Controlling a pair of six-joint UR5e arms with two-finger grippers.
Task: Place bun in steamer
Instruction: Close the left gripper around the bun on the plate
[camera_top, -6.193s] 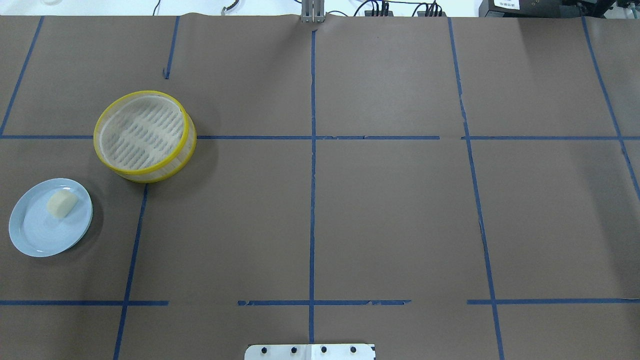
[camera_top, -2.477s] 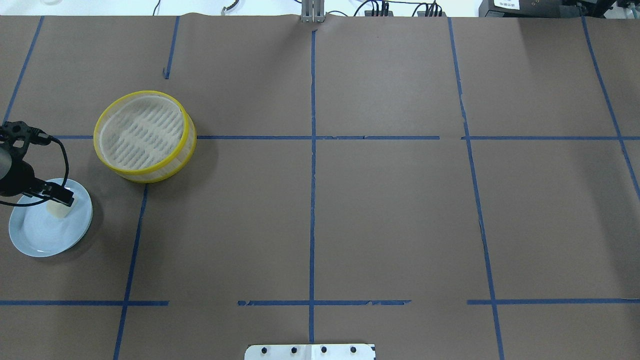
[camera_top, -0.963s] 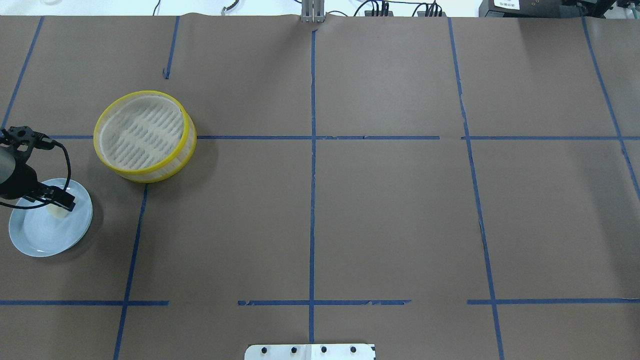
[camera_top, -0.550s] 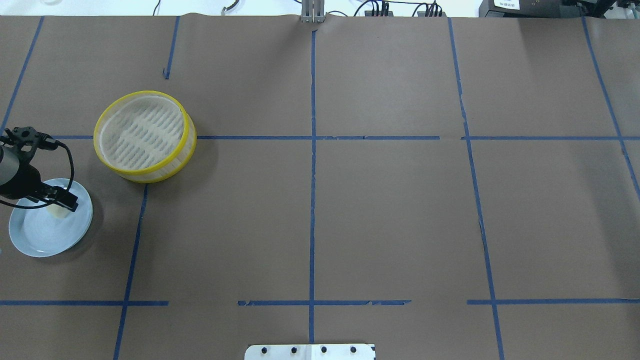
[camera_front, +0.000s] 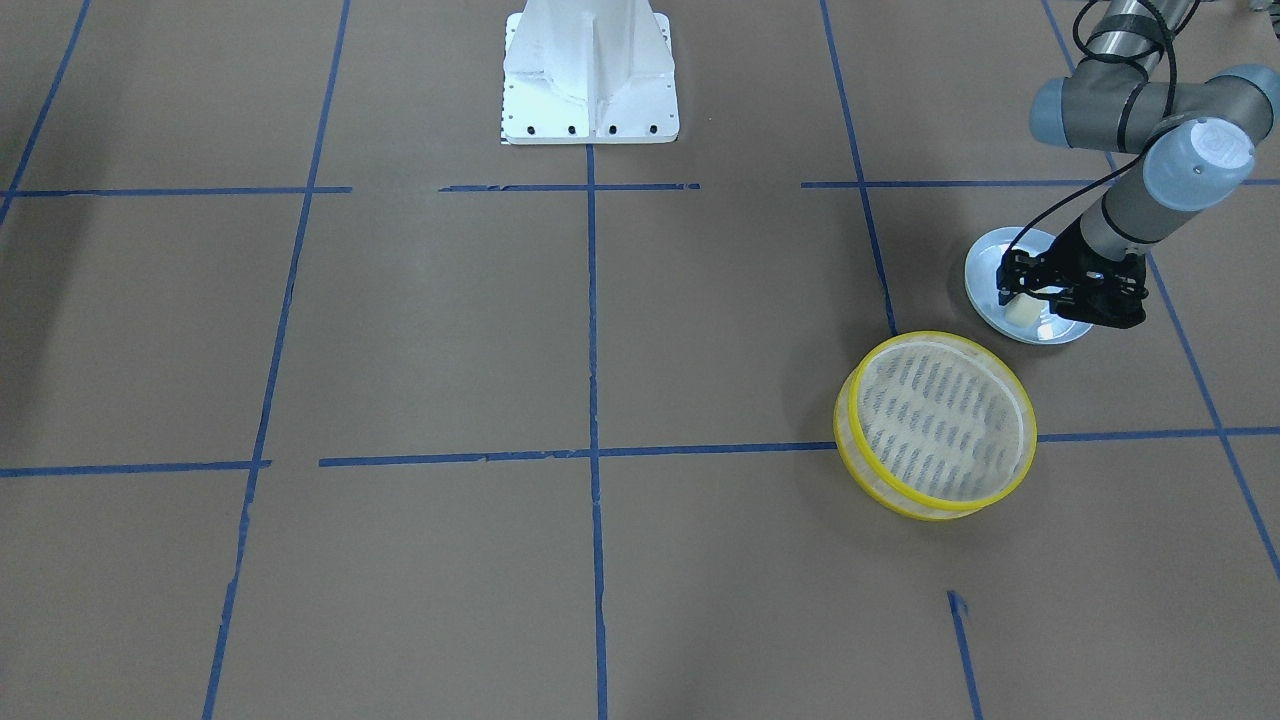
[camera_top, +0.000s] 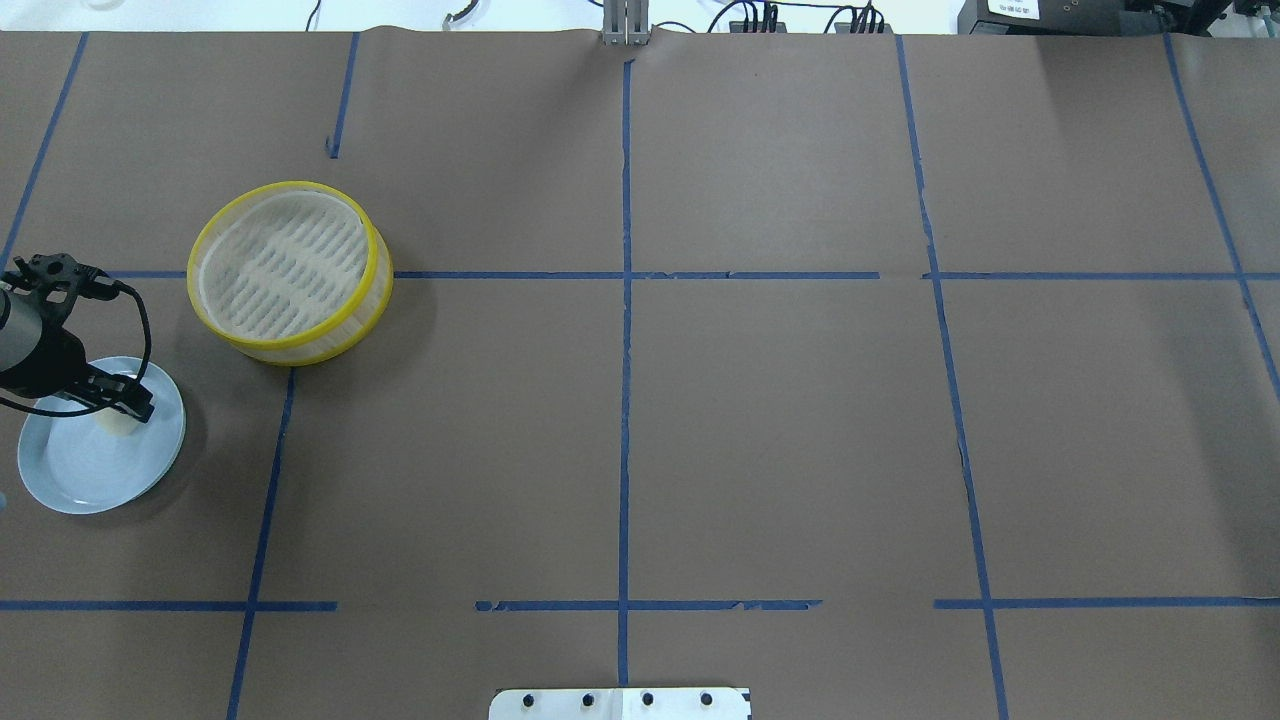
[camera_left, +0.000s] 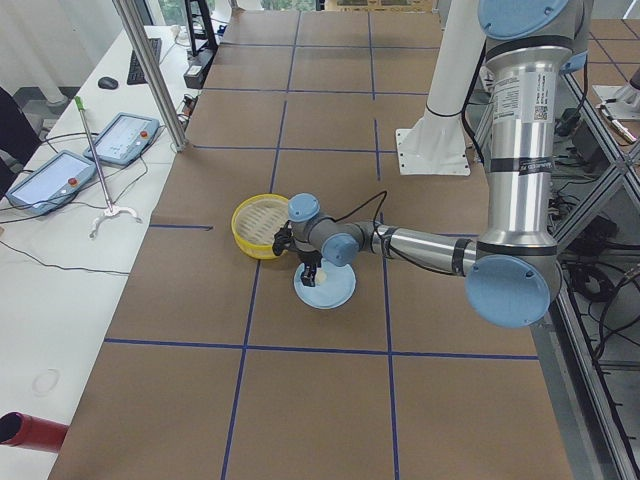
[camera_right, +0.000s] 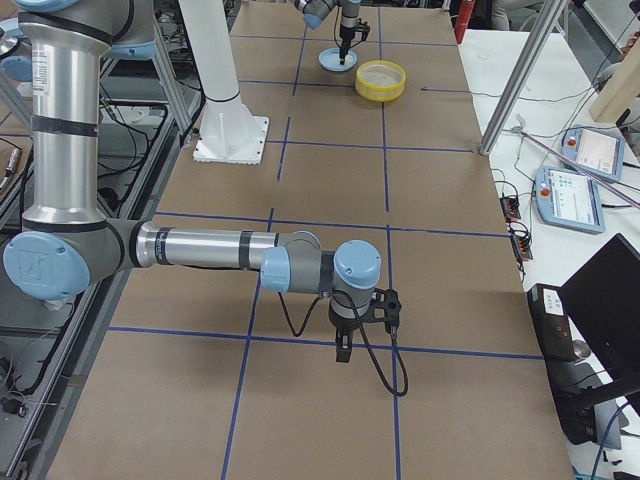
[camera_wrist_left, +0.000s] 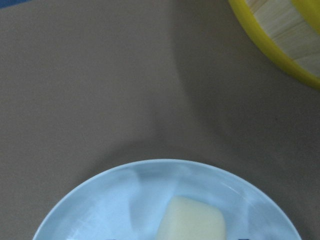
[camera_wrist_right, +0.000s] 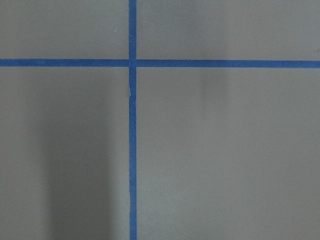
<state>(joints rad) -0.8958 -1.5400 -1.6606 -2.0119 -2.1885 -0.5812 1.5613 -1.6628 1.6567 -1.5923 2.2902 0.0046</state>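
The cream-white bun (camera_top: 117, 426) lies on a pale blue plate (camera_top: 70, 470) at the table's left. My left gripper (camera_top: 122, 404) is low over the plate, open, with a finger on either side of the bun. The left wrist view shows the bun (camera_wrist_left: 190, 221) close below, on the plate (camera_wrist_left: 100, 200). The steamer (camera_top: 285, 265), with yellow rims and a slatted floor, stands empty just beyond the plate; it also shows in the front view (camera_front: 940, 425). My right gripper (camera_right: 345, 345) shows only in the exterior right view, above the table, and I cannot tell whether it is open or closed.
Brown paper with blue tape lines covers the table. The white robot base (camera_front: 590, 70) stands at the robot's edge. In the exterior left view, tablets (camera_left: 50, 180) and cables lie on a side table.
The left arm came in from the left and lowered its gripper over the bun on the plate. In the last second it has barely moved. Bun, plate and steamer stay put.
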